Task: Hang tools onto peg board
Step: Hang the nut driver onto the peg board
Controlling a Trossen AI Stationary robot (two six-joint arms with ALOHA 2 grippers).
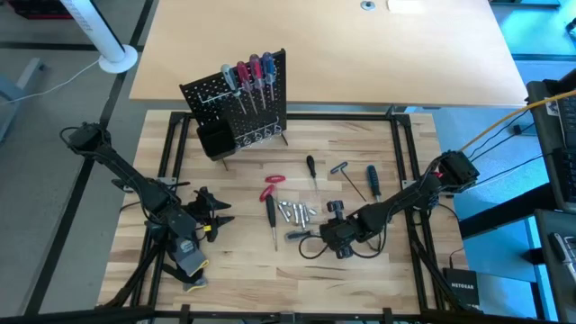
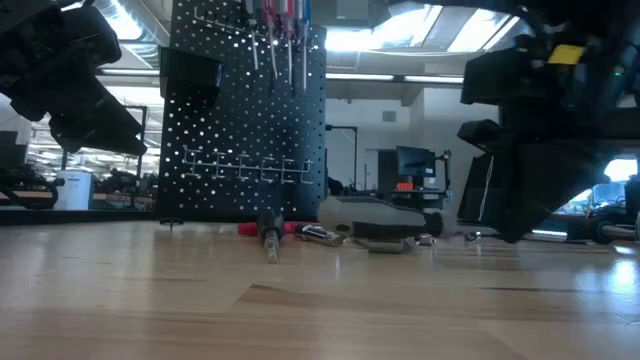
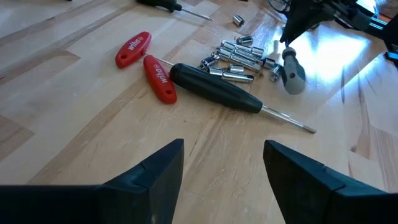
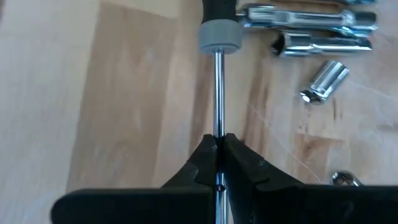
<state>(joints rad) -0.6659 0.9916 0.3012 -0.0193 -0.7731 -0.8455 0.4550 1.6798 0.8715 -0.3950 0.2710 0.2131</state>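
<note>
Between right pincer tips: screwdriver shaft.

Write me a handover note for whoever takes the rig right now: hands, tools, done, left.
Right hand: shut on the metal shaft of the grey-handled screwdriver, low at the table, beside the silver bits.
Left hand: open, empty, hovering at the table's left, facing the black-handled screwdriver and red-handled tools.
Done: four screwdrivers hang at the top of the peg board.
Left on the table: the gripped screwdriver, black-handled screwdriver, red-handled tools, bits, a small black screwdriver, a T-shaped tool, a blue-handled screwdriver.
</note>
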